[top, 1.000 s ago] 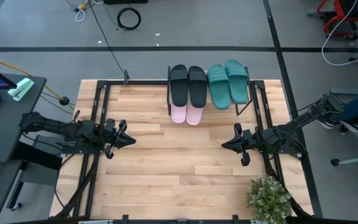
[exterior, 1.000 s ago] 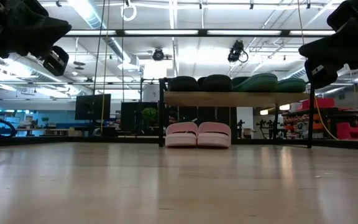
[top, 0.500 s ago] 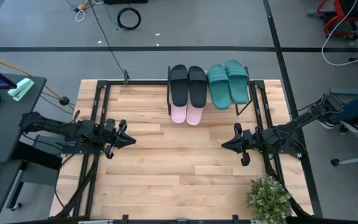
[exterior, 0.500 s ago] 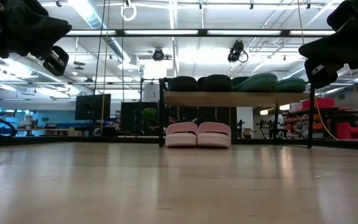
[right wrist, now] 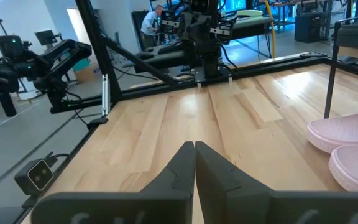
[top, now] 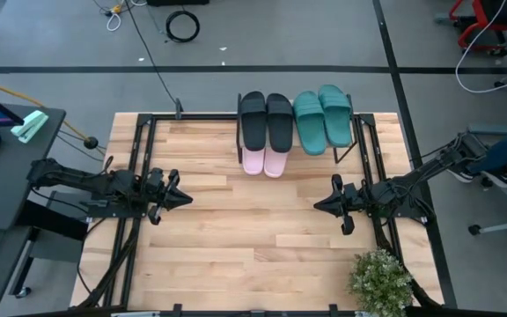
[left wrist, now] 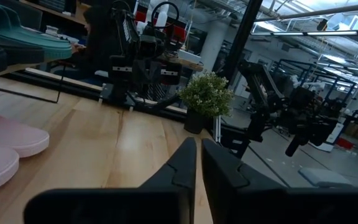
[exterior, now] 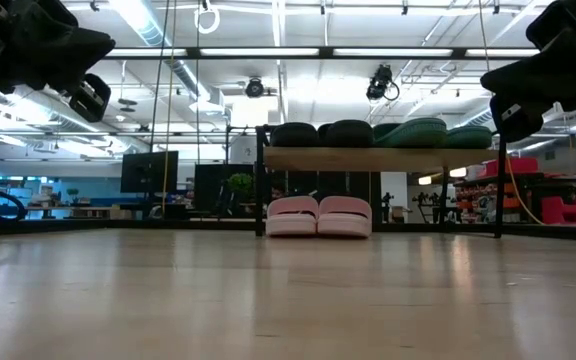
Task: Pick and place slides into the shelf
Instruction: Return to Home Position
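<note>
Looks like the sorting part is done and this is the wrap-up, arms parking at home. All six slides are at the shelf [exterior: 378,158] on the far edge of the table [top: 236,255]. The black pair [top: 253,121] sits on the plank top, with the teal pair [top: 309,124] right beside it. The pink pair [exterior: 293,214] is tucked under the plank below the black ones, at table level as far as I can tell, with one end poking out the front. I see no slide out on the open wood. The left end effector [top: 183,199] hangs on its own side, well apart from the shelf, fingers pinched together on nothing. The right end effector [top: 321,205] mirrors it across the table, also closed and empty, near the little potted plant [top: 380,280]. My guess is the next move barely needs anything. The arms settle into the rest pose, keep those fingers closed, and stay clear of the shelf frame so nothing gets bumped off the plank. As for brands or writing, I can't make out any logo, label or text on the slides or the shelf.
</note>
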Controlling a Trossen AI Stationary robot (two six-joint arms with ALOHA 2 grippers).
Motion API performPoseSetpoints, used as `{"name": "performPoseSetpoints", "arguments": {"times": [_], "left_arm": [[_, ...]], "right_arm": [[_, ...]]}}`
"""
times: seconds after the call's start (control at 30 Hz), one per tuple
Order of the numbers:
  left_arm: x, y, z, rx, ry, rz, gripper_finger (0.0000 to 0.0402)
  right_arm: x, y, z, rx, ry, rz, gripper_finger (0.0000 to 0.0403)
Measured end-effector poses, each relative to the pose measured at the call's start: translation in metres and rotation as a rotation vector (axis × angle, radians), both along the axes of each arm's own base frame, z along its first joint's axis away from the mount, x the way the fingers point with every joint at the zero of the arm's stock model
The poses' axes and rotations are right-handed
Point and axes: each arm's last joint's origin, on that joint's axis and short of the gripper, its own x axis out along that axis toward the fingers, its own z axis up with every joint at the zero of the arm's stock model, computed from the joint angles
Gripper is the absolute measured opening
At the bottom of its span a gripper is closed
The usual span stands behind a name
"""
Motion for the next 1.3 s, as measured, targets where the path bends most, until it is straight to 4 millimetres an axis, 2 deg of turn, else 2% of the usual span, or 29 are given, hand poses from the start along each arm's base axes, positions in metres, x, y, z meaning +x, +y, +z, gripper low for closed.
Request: {"name": "performPoseSetpoints", "arguments": {"times": [0.2, 0.53, 0.87, 1.3], "left_arm": [[0.0000, 0.0000, 0.0000, 0.000, 0.000, 0.000, 0.0036], [0.0000, 0.0000, -0.0001, 0.000, 0.000, 0.000, 0.0023], [0.0000, 0.0000, -0.0002, 0.000, 0.001, 0.000, 0.0036], [0.0000, 0.0000, -0.0001, 0.000, 0.000, 0.000, 0.0021]], "right_arm": [[0.0000, 0.0000, 0.0000, 0.000, 0.000, 0.000, 0.0019], [0.0000, 0.0000, 0.0000, 0.000, 0.000, 0.000, 0.0019], [0.0000, 0.0000, 0.0000, 0.000, 0.000, 0.000, 0.0019], [0.0000, 0.0000, 0.0001, 0.000, 0.000, 0.000, 0.0019]]}}
